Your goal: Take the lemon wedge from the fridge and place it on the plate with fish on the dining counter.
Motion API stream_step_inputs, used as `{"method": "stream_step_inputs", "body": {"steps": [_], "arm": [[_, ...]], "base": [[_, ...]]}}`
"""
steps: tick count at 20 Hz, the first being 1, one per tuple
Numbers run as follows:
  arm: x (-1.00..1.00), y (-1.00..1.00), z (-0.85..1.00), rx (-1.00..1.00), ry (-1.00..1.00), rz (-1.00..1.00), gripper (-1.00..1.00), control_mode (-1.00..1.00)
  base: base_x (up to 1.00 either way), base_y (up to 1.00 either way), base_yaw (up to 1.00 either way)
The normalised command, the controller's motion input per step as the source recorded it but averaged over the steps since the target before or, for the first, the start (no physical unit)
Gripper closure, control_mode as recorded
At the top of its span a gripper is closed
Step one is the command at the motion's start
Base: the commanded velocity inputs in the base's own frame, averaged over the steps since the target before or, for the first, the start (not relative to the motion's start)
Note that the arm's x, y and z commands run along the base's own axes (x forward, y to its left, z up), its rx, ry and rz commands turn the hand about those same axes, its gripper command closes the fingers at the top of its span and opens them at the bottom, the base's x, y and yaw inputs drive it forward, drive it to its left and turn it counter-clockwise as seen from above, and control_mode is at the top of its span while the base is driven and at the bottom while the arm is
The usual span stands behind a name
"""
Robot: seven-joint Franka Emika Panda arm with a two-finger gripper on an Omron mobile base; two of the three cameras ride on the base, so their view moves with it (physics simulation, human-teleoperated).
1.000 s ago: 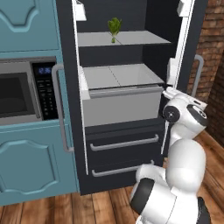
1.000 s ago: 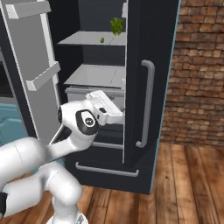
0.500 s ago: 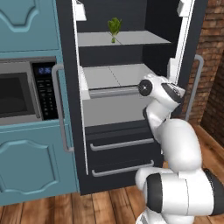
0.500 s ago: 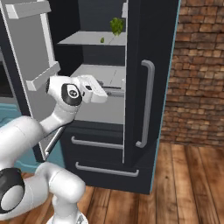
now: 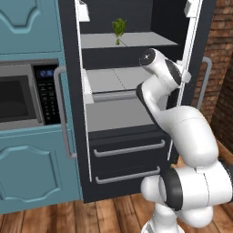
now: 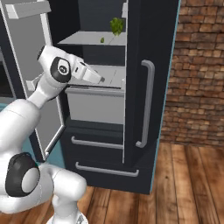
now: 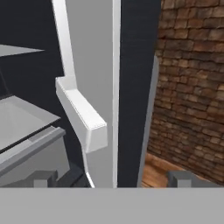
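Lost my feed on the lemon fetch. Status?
Gripper open, empty, at mid-shelf height. Fridge doors open; small greenish piece on top shelf beside leafy sprig. Right door's bin close ahead of the hand.

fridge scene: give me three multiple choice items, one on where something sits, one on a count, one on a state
1. Where is the leafy green item?
A. on the fridge's top shelf
B. in a lower drawer
C. on the floor

2. How many bar-handled drawers run across the bottom of the fridge?
A. one
B. two
C. four

3. How do the fridge doors stand?
A. both shut
B. both open
C. one open, one shut

Answers: 1 A, the green sprig stands on the uppermost pale shelf. 2 B, two grey bars lie one above the other below the bin. 3 B, the left base view shows both doors swung outward with the shelves bare to view.
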Motion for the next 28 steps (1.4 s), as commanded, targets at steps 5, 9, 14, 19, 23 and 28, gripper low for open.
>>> {"method": "stream_step_inputs", "body": {"steps": [5,9,14,19,23,28], "arm": [[0.52,-0.38,-0.03,0.00,0.00,0.00,-1.00,-1.00],[0.49,-0.50,-0.04,0.00,0.00,0.00,-1.00,-1.00],[0.33,-0.56,-0.13,-0.04,0.02,-0.06,-1.00,-1.00],[-0.40,-0.85,-0.16,0.00,0.10,-0.20,-1.00,-1.00],[-0.71,-0.93,-0.20,0.00,0.16,-0.28,-1.00,-1.00],[-0.77,-0.95,-0.18,0.00,0.17,-0.32,-1.00,-1.00]], "base": [[0.00,0.00,0.00],[0.00,0.00,0.00],[0.00,0.00,0.00],[0.00,0.00,0.00],[0.00,0.00,0.00],[0.00,0.00,0.00]]}}
